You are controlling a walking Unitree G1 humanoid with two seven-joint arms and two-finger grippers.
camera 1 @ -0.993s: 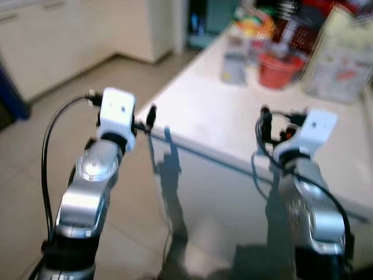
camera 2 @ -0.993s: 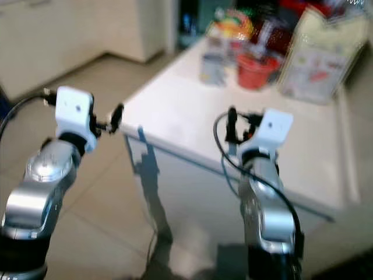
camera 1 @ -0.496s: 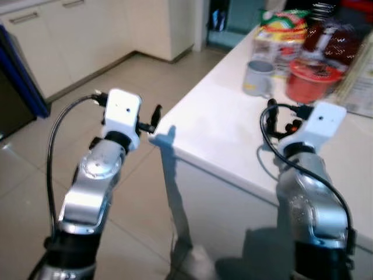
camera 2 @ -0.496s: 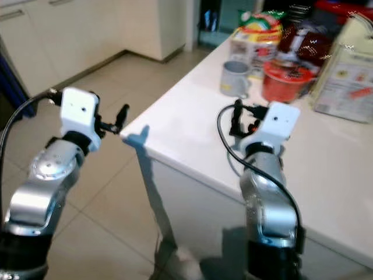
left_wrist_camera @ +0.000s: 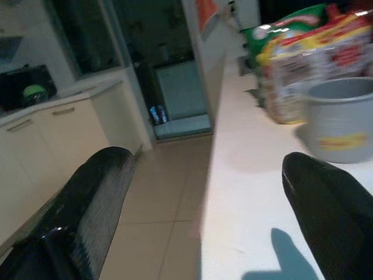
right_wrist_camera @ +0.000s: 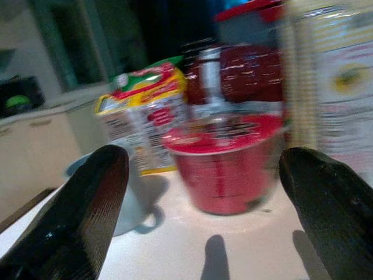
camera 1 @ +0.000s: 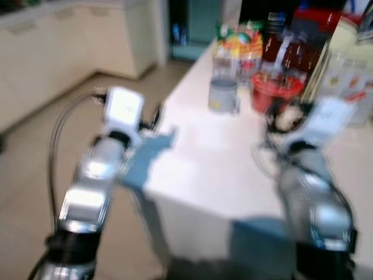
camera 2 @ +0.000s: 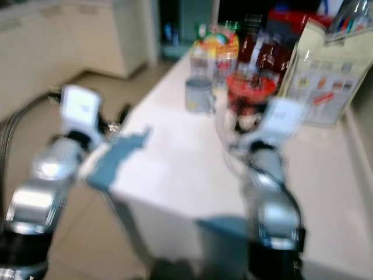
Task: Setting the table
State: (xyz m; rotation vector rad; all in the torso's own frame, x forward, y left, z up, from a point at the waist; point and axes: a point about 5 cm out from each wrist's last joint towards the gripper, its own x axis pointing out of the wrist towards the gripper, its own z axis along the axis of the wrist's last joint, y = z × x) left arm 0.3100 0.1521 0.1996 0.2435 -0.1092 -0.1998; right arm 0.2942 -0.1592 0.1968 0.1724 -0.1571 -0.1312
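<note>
While head views blur, I judge: halt first, then aim wide-spread, empty right gripper (right_wrist_camera: 198, 192) at red bowl (right_wrist_camera: 224, 166); left gripper (left_wrist_camera: 201, 198) equally wide, empty, beside grey cup (left_wrist_camera: 341, 125).

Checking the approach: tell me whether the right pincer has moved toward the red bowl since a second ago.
Yes. The right pincer now sits close before the red bowl on the white table; earlier it hung back at the table's near edge.

table (camera 1: 192, 169): smooth white top, faint sheen
grey mug (left_wrist_camera: 341, 125): matt, plastic-looking
red bowl (right_wrist_camera: 224, 169): glossy, opaque plastic
snack packet (right_wrist_camera: 145, 114): shiny printed film
arms (camera 1: 96, 175): polished silver metal
fingers (left_wrist_camera: 93, 204): black, smooth, slightly glossy
floor (left_wrist_camera: 169, 192): beige tiles, satin
</note>
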